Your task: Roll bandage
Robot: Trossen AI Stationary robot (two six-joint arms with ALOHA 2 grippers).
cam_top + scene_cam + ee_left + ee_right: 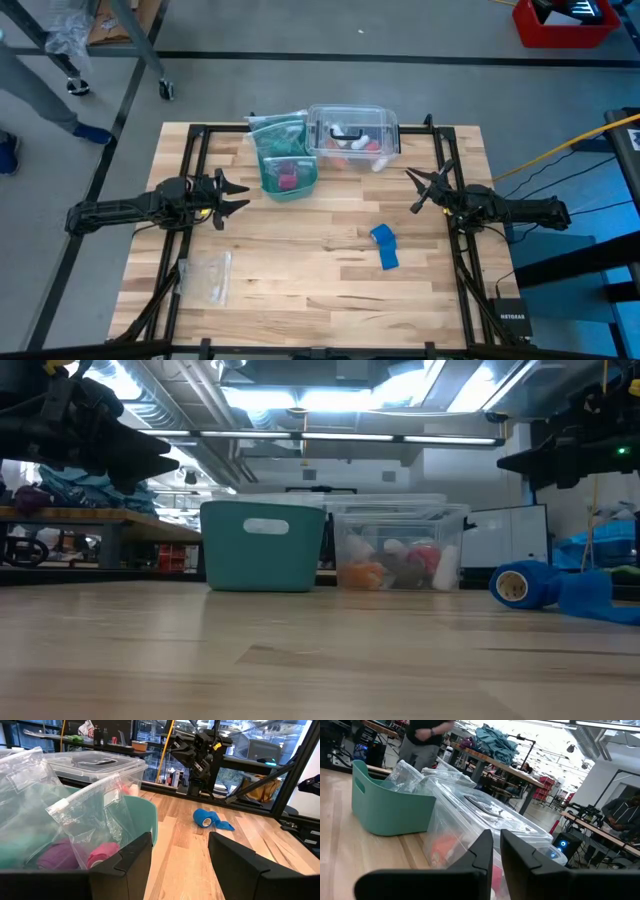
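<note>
High view: I'm seeing both my arms hovering over the wooden table (300, 290), neither holding anything.
Bandage: the blue bandage (384, 245) is lying on the table nr my right side, well apart from both grippers; partly rolled, w/ a loose tail trailing off the roll. Low view is showing the roll end-on, tail lying flat beside it (545, 588).
Left gripper (232, 196): hanging above the table's left part, just beside the teal bin (287, 175); fingers part open. Left wrist view is looking past them twd the bandage (210, 818), far off.
Right gripper (422, 188): hanging above the table's right part, nr the clear plastic box (352, 135); in the right wrist view the fingers are sitting nearly together, only a thin gap (496, 851).
Other stuff: zip bags are sticking out of the teal bin; another clear bag (205, 276) is lying flat at the near left.
Step, my guess: not started yet; I'm needing to get down to the bandage first.
Risk 1: pinching only the loose tail prob. drags the roll & unwinds it more.
Risk 2: soft fabric is likely squashing or slipping if I'm gripping too hard or off-centre.
Risk 3: right fingers this narrow aren't going to fit round the roll w/o opening first.
Risk 4: roll may scoot on the smooth wood if nudged sideways.
</note>
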